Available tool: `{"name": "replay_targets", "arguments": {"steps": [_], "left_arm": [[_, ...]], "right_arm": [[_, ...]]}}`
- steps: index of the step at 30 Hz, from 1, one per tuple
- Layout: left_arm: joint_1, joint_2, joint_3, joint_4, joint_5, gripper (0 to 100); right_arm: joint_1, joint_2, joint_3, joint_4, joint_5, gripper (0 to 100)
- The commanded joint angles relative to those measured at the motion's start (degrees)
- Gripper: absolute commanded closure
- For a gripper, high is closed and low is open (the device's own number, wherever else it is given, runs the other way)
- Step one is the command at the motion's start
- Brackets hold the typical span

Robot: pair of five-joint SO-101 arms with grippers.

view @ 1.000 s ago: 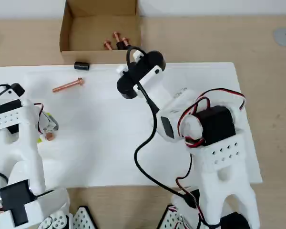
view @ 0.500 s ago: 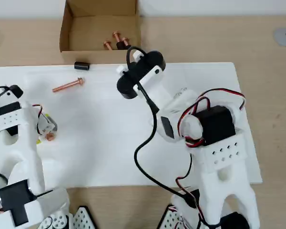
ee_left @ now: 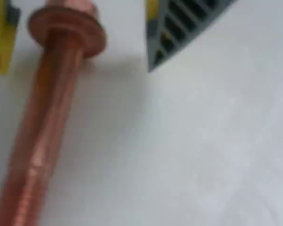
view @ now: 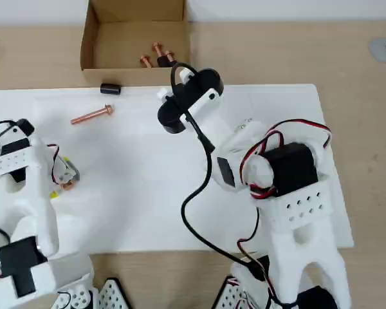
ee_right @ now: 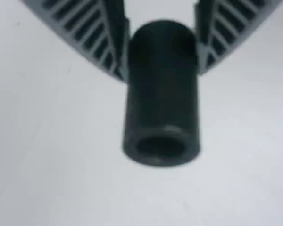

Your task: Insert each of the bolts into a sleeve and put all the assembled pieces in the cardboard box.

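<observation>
Pulling your left gripper (view: 64, 172) back toward its base over that last second took the bolt (ee_left: 47, 122) at its tips further from any mating spot, I'd guess. I couldn't tell if it was actually clamped. A loose bolt (view: 91, 115) and a spare sleeve (view: 110, 89) lay on the white mat (view: 135, 193) just in front of the cardboard box (view: 87, 45), which held some finished pieces (view: 157, 56). Your right gripper (ee_right: 162, 61) hadn't budged and was squeezed onto a black sleeve (ee_right: 161, 108). No writing was readable anywhere.
</observation>
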Motion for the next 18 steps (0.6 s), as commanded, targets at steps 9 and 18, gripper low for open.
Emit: {"name": "replay_targets", "arguments": {"steps": [9, 18], "left_arm": [[-0.26, 9.36, -7.74, -0.35, -0.18, 79], [1.32, 4.44, -7.03, 0.97, -1.23, 87]], "right_arm": [[-0.4, -1.89, -3.65, -0.09, -0.09, 98.6], [-0.4, -1.63, -3.56, -0.7, 0.0, 98.6]]}}
